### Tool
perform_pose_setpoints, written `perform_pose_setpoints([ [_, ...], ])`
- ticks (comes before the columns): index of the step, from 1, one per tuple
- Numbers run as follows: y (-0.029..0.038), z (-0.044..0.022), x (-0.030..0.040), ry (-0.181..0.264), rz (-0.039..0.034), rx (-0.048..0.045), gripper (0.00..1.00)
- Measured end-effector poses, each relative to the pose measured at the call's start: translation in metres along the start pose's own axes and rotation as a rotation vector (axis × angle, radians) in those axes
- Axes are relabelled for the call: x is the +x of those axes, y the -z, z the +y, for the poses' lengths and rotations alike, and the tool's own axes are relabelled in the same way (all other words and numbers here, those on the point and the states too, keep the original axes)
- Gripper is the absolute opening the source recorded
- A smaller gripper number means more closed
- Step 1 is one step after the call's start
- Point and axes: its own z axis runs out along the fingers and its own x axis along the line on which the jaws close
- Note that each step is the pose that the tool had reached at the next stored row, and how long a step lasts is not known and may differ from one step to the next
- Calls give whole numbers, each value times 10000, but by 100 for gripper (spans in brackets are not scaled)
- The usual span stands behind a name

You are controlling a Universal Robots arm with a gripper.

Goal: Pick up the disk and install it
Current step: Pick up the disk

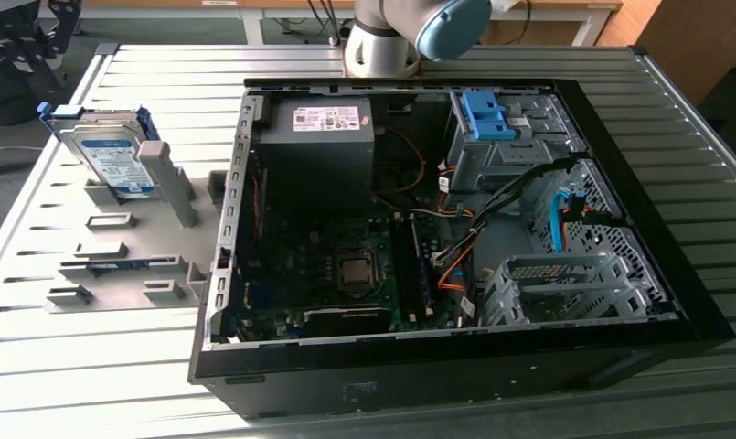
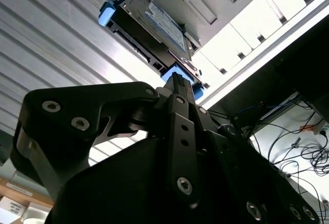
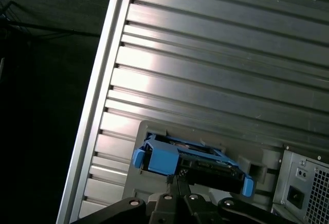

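Ribbed aluminium table [image 1: 87,384] carries an open black computer case [image 1: 660,347] lying on its side, with the motherboard [image 1: 331,265], a grey power supply [image 1: 325,128], a blue-topped drive bay [image 1: 487,114] and a metal drive cage [image 1: 563,283] exposed, cables running between them; the arm [image 1: 392,37] rises behind the case; on the exterior view's left, well apart from the case wall, a grey stand [image 1: 136,274] holds the disk [image 1: 105,151] on edge and tilted, a grey post [image 1: 160,178] just beside it; in both wrist views the gripper [image 2: 177,82] [image 3: 169,179] points at the disk [image 2: 154,26] [image 3: 200,165], which sits in the stand in its blue carrier; the gripper is shut, but whether its tip touches the carrier cannot be told; a corner of the case lies beside the stand.
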Motion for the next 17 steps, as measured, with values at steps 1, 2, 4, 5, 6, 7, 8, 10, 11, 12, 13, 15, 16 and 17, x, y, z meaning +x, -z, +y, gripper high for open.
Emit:
perform_pose_setpoints([
  [1,0,0,0,31,1,0,11],
  [2,0,0,0,62,2,1,11],
  [4,0,0,0,124,5,1,11],
  [5,0,0,0,160,7,1,11],
  [6,0,0,0,194,8,2,11],
  [7,0,0,0,227,9,1,11],
  [8,0,0,0,261,11,2,11],
  [10,0,0,0,329,14,2,11],
  [11,0,0,0,360,16,3,11],
  [12,0,0,0,391,16,2,11],
  [13,0,0,0,419,18,3,11],
  [15,0,0,0,471,20,3,11],
  [16,0,0,0,496,20,3,11],
  [17,0,0,0,525,22,3,11],
])
